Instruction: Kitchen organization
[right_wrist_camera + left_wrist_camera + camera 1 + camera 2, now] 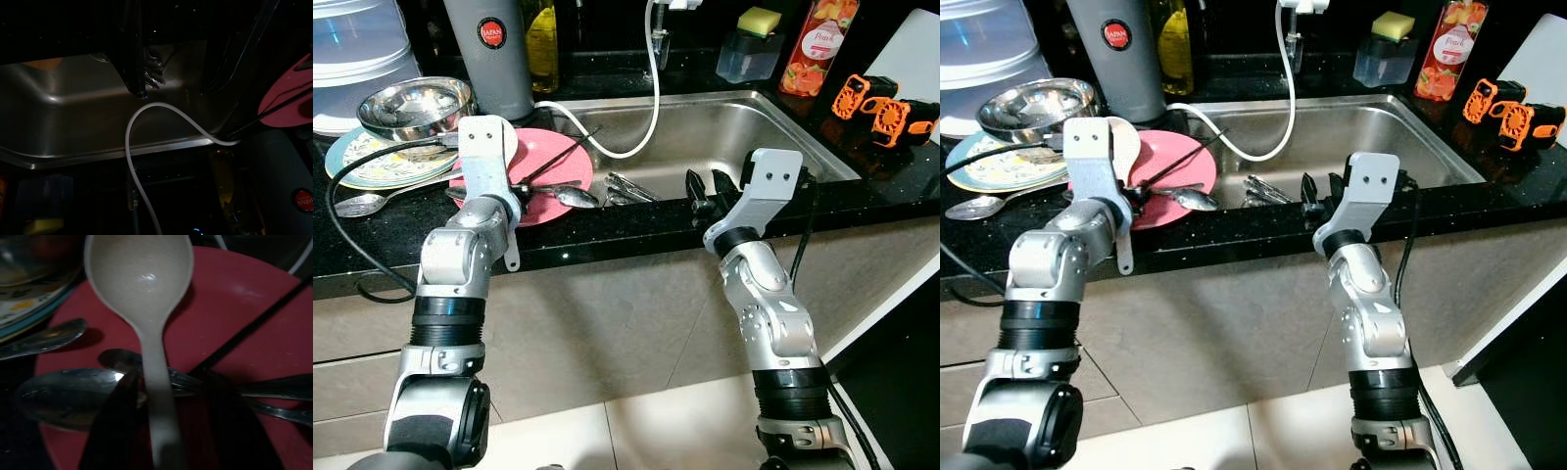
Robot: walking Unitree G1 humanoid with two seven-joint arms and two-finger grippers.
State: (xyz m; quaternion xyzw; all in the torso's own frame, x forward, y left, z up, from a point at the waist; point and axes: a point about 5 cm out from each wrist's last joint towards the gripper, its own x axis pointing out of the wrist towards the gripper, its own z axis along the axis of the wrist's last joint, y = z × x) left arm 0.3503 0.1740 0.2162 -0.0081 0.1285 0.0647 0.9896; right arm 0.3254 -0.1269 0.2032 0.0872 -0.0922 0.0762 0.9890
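Over on the left of the desk (636, 227) we see a steel bowl (414, 106) nested on a patterned plate (372, 168), stacked as dirty dishes tend to be, with a loose spoon (362, 204) lying beside them. Next comes the pink plate (558, 171), serving as a parking spot for cutlery: a white spoon (142, 293), several metal spoons (63, 394) and a black chopstick (558, 157) that leans out over the sink's edge. We have our left gripper (168, 431) right over that plate, jaws open around the white spoon's handle, which we judge is the first piece to be sorted.

Moving on, the sink (744, 127) holds a small heap of cutlery (628, 188) near its front wall, and a white hose (651, 108) loops down into it from the tap. Our right gripper (710, 191) hovers at the sink's front rim with its jaws spread and holding nothing, likely waiting its turn. Farther right stand a sponge holder (751, 44), a bottle (818, 44) and two orange tools (886, 106).

The left wrist view gives us what the head views cannot: the handle between the open fingers (115, 431), and the spoon bowl lying over the plate's far edge. The right wrist view is dim, yet it shows the hose's curve and the heap of cutlery beyond one finger.
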